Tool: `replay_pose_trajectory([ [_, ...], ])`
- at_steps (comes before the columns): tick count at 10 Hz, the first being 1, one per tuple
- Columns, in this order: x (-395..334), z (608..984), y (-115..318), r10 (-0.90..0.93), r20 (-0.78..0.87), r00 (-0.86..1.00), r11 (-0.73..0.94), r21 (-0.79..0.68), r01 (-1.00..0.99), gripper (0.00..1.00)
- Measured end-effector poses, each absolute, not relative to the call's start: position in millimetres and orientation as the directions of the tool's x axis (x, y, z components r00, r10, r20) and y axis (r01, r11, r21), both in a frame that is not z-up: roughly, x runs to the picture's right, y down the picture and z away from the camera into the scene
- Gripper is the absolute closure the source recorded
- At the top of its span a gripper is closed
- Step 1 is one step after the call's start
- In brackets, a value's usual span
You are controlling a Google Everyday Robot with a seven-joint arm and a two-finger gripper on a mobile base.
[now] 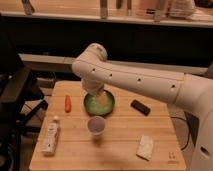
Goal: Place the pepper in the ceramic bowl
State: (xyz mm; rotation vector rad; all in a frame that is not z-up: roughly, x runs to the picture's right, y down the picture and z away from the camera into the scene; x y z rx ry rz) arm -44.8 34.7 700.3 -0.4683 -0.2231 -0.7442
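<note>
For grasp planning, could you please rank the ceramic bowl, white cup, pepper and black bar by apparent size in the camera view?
ceramic bowl
white cup
black bar and pepper look alike
The gripper hangs over the bowl.

Dim, warm light, seemingly overhead; dark, murky background.

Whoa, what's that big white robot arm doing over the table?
The robot is meant to put the pepper into the ceramic bowl. Right now its gripper hangs open high above the table. The pepper lies on the wooden table to the left of the bowl, not yet picked up. A small cup stands in front of the bowl.
</note>
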Motion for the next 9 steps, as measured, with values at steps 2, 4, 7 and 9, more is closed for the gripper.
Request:
replay_pose_trajectory([
  [2,-62.6,702.8,33.8,-0.618,0.378,0.689,0.617,-0.31,0.723,0.2],
  [4,-66.2,705.3,32.9,-0.636,0.39,0.666,0.596,-0.299,0.745,0.2],
  [7,-77.1,707.9,30.3,-0.656,0.414,0.631,0.568,-0.28,0.774,0.2],
  [9,-84.8,713.2,30.5,-0.667,0.433,0.607,0.546,-0.27,0.793,0.2],
])
